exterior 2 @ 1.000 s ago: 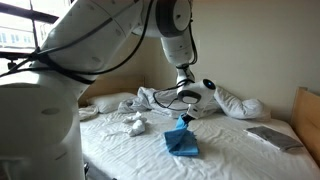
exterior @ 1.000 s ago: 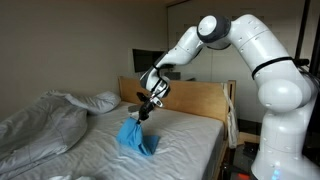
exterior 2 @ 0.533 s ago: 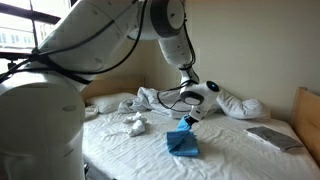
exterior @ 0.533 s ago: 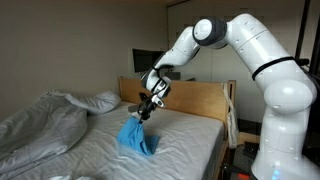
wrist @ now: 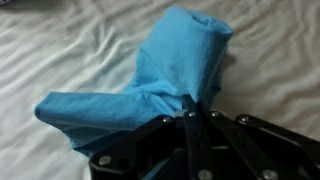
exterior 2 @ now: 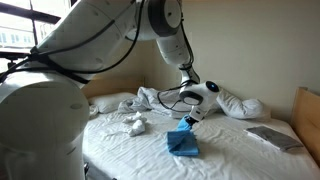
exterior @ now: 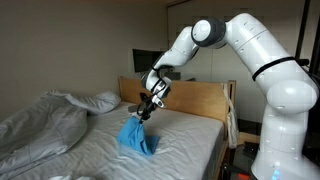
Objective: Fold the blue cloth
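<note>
In an exterior view the gripper (exterior: 143, 113) holds one edge of the blue cloth (exterior: 137, 138) up, the rest trailing on the bed (exterior: 195, 140). In an exterior view it has drifted slightly sideways, then stopped. In the wrist view the jaws are clamped on a pinched fold; the lift looks done, and the release is probably next

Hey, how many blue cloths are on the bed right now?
1. The blue cloth lies on the sheet, its top pinched up in the gripper. Others could hide under the duvet.
</note>
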Available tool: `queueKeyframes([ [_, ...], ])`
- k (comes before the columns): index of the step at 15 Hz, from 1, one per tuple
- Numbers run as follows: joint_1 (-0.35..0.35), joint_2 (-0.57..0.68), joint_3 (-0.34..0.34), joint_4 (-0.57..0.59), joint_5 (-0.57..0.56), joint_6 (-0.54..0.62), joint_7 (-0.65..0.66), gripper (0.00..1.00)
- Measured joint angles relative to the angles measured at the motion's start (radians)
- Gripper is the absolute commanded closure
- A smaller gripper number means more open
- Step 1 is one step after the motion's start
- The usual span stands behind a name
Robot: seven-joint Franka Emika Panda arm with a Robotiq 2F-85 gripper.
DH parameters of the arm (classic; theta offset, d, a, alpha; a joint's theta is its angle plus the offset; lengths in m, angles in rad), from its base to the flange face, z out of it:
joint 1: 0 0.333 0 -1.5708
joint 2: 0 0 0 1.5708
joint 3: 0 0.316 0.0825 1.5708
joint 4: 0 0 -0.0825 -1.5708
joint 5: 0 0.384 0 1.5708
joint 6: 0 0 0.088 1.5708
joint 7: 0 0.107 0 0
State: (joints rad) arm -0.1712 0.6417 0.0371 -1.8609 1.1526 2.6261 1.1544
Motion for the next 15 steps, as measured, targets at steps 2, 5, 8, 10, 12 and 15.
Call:
queueKeyframes([
  [2,0.007,0.0,-0.005,0.0,0.0,0.0,0.0,0.96],
  [5,0.007,0.0,-0.006,0.0,0.0,0.0,0.0,0.94],
  [8,0.029,0.001,-0.032,0.002,0.0,0.0,0.0,0.94],
  [10,0.038,0.014,-0.051,0.02,0.0,0.0,0.005,0.94],
  [12,0.039,0.042,-0.068,0.057,0.0,-0.017,0.009,0.95],
  [15,0.031,0.105,-0.086,0.133,0.0,-0.093,0.012,0.94],
])
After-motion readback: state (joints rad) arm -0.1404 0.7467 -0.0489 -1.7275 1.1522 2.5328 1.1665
